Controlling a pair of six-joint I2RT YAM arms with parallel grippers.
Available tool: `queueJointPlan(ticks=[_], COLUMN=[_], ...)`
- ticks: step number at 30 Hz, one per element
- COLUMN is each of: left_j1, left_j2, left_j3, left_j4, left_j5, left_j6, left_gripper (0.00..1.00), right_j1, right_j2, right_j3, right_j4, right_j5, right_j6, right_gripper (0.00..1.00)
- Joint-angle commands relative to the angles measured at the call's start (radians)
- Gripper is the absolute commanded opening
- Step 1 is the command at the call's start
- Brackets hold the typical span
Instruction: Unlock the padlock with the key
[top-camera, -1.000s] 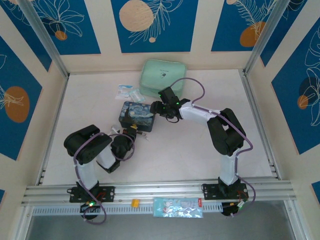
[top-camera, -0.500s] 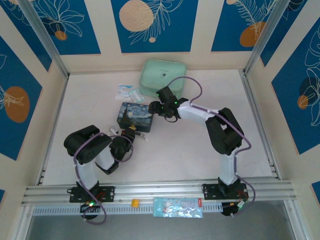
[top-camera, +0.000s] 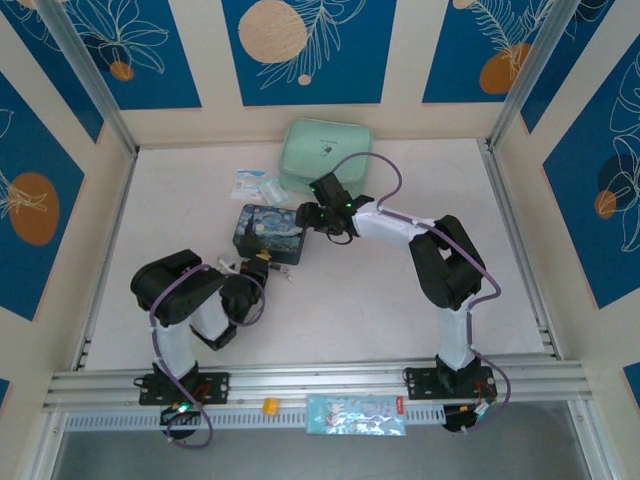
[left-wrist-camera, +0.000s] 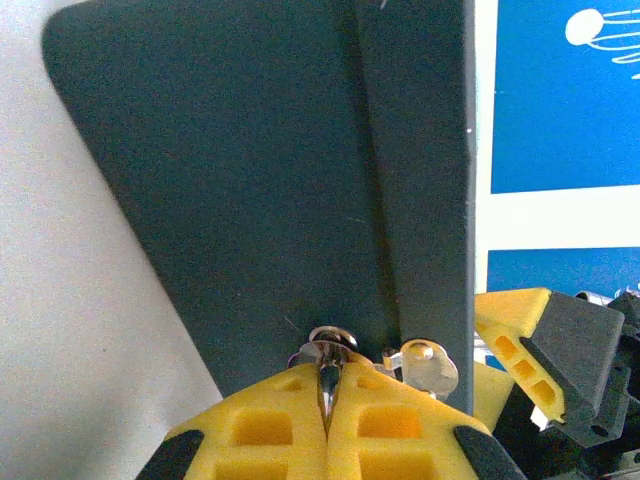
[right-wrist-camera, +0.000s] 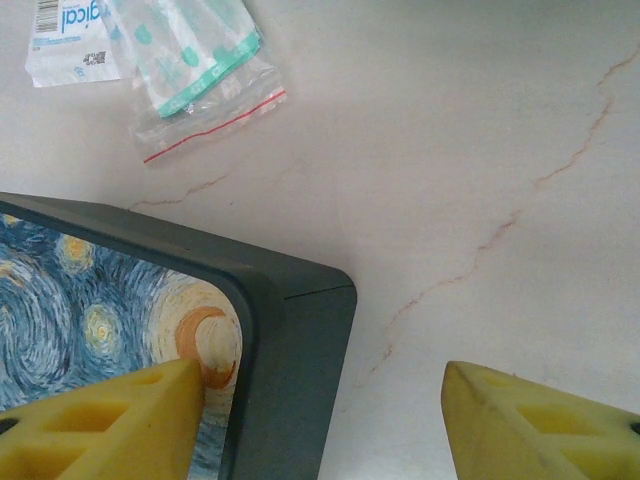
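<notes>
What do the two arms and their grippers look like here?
Both the left arm and right arm have black joint housings joined by white links, with a purple cable looping along each. Green lights glow on the right wrist and left base. The left gripper and right gripper have yellow fingers with rectangular cut-outs.

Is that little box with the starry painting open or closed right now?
Closed. The tin has its painted lid sitting flat and flush on the dark body, with no gap at the corner.
</notes>
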Motion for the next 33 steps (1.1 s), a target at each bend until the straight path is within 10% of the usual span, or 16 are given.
queueJointPlan(ticks=[1,15,33], left_j1=[0.021,0.043,0.037], left_j2=[-0.003,-0.602,-0.451], left_j3=[-0.054,0.127,0.135], left_j4=[-0.156,-1.029,-0.804], left_j5=[-0.115,-0.091,0.113], left_j6=[-0.011,0.333,0.369], left_gripper=[0.00,0.00,0.00], right_j1=[-0.004,-0.015,-0.019], right_j2=[0.000,-0.017,-0.105], right_j3=[-0.016,-0.011,-0.024], right_j4=[-0.060,-0.049,-0.012], right_j5=[0.047,0.020,-0.190], right_j6=[0.009,-0.048,-0.126], right_gripper=[0.63,0.62,0.79])
